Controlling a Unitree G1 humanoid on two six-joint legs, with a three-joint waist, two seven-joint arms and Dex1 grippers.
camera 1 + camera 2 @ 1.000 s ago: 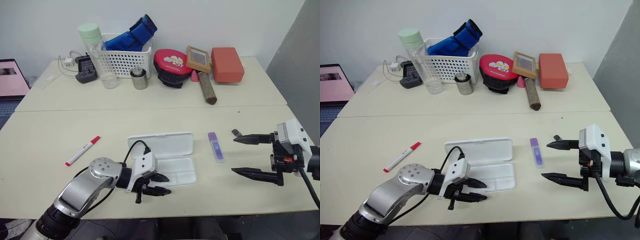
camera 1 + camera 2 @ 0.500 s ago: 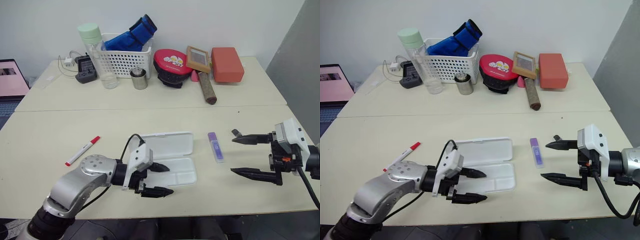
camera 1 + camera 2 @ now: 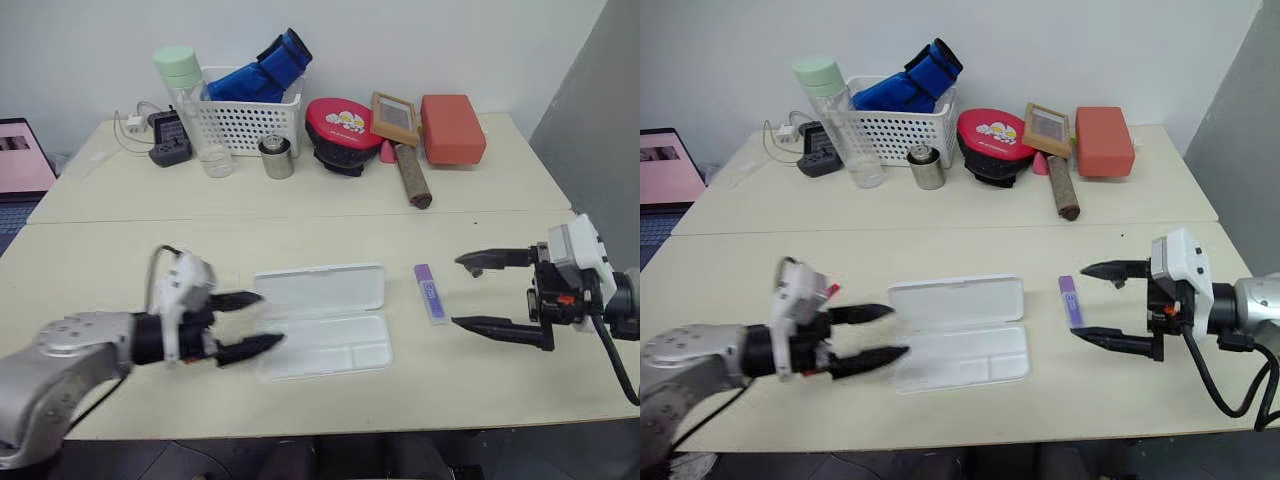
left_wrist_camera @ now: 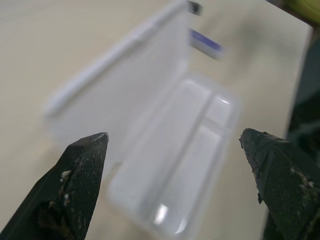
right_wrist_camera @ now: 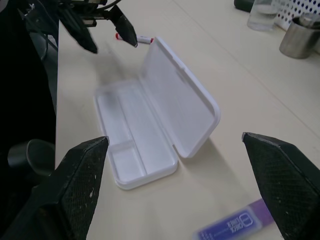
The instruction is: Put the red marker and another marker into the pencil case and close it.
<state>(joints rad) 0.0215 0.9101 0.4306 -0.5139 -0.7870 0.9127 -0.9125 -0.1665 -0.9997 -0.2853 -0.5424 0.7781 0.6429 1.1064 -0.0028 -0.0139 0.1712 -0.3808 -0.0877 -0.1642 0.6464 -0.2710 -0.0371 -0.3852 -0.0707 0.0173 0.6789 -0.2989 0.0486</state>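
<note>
Pencil case [image 3: 322, 318], a flat white plastic hinged box with rounded corners, lying open near the table's [image 3: 330, 225] front edge, lid tilted up behind the compartmented tray, nothing visible inside. Short, flat lavender-purple highlighter [image 3: 431, 293] resting on the tabletop just beside the case on the robot's right, apart from it. Slim white-barrelled red marker with red cap [image 5: 141, 38] seen in the right wrist view on the table beyond the case's far end, behind the left gripper; mostly hidden in the head views. Left gripper [image 3: 249, 323] hovering off the case's left end, black fingers spread wide, empty. Right gripper [image 3: 468, 293] level above the table to the right of the highlighter, likewise wide apart and holding nothing. Judged from this: case opened and ready, but neither pen loaded and the lid not yet closed, so most of the job remaining. Likely next: fetching the red marker with the left and the highlighter with the right, dropping both into the tray, then folding the lid down.
</note>
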